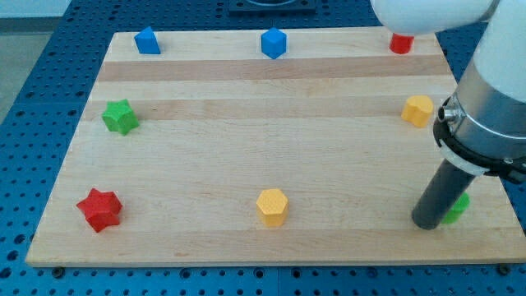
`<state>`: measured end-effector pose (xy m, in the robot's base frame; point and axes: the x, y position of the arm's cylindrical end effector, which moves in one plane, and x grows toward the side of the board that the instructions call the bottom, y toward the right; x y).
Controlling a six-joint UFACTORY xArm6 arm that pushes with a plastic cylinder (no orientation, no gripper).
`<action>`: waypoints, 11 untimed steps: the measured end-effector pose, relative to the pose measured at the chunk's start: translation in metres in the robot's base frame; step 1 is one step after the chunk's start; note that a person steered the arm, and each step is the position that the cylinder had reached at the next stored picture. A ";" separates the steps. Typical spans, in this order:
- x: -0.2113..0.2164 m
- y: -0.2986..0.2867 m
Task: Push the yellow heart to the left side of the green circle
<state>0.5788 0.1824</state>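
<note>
My tip [428, 224], a bare rod holding nothing, touches the green circle [457, 207]; approach step, next reach the yellow heart [417, 110] and push it to the circle's left side.

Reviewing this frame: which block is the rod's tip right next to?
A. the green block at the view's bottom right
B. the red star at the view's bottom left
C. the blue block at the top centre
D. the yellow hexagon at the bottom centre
A: my tip stands right beside the green block, which the rod partly hides, far from the other blocks.
</note>
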 end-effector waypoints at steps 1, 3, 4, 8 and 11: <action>0.000 0.000; -0.019 -0.024; -0.058 -0.024; -0.190 0.093; -0.217 0.041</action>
<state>0.3622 0.2236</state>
